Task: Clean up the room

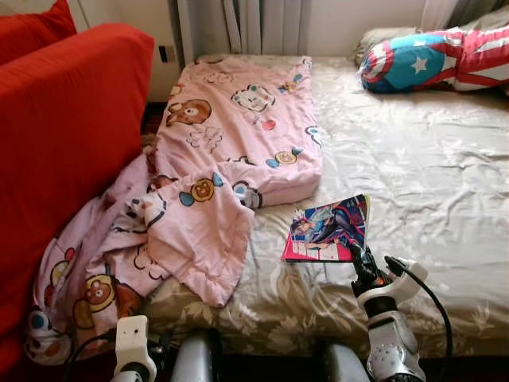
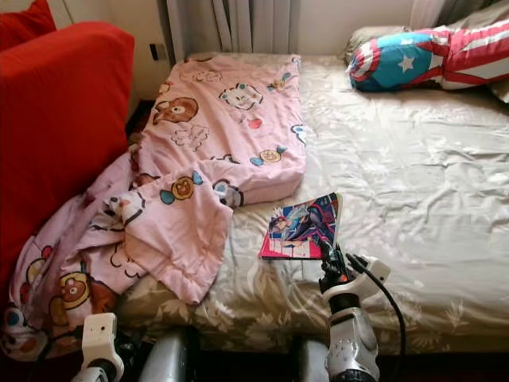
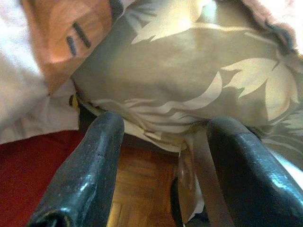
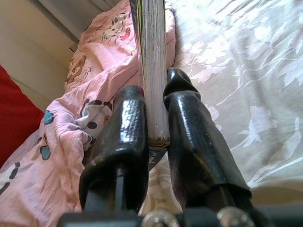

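**Comic book pinched at the bed's edge**

A red sofa stands at the far left, with a pink cartoon blanket spilling off the bed against it. Low by the bed's near edge hangs the left gripper, its fingers spread apart with nothing between them. Further right, a comic book is held up above the beige leaf-print sheet, just beside the blanket. The right gripper is clamped on its near edge. A star-and-stripe pillow rests at the far right corner.
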Tool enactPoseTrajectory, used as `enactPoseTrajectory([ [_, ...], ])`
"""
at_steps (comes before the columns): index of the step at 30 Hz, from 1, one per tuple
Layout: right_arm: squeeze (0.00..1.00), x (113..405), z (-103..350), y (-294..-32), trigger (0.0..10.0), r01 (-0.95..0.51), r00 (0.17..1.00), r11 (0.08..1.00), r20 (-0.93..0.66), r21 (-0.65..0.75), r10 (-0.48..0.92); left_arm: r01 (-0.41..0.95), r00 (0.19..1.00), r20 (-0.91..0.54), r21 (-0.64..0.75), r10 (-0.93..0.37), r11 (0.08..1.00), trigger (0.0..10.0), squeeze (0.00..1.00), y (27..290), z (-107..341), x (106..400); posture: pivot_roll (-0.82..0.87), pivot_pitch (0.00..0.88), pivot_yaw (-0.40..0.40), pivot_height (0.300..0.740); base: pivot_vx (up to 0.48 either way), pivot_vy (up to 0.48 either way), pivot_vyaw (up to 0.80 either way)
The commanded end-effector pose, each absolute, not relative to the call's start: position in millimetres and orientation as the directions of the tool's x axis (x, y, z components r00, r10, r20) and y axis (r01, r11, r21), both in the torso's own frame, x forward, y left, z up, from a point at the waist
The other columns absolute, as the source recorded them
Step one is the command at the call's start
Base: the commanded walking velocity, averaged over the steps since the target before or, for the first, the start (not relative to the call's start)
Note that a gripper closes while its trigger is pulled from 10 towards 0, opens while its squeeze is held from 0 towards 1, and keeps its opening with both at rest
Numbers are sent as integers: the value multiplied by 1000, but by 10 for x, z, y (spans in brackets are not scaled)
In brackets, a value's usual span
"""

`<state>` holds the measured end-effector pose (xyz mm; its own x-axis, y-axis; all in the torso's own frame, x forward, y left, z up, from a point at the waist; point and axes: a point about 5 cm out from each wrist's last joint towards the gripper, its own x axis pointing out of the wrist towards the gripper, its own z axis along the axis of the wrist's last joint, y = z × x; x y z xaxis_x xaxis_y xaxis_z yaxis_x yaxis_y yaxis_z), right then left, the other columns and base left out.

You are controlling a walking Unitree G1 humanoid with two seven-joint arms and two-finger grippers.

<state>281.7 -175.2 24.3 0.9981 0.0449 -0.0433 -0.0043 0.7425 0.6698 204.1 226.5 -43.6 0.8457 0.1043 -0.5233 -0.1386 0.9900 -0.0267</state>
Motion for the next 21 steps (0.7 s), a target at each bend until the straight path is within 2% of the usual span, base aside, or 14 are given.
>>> enactPoseTrajectory([
  [1,0,2834,324,-1719,10000,-31,999,762,-10,646,49,-157,834,-538,-23,120,987,10000,0,2310,-479,2000,23,17,-1,640,0,0,0],
  [14,0,2776,222,-1660,10000,6,995,791,-82,612,56,-158,805,-583,-25,114,987,10000,0,2257,-587,1930,10,0,-12,725,0,0,0],
  [21,0,2763,148,-1640,10000,20,988,809,-134,587,73,-166,797,-592,-29,117,986,10000,0,2248,-620,1884,15,0,-24,725,0,0,0],
])
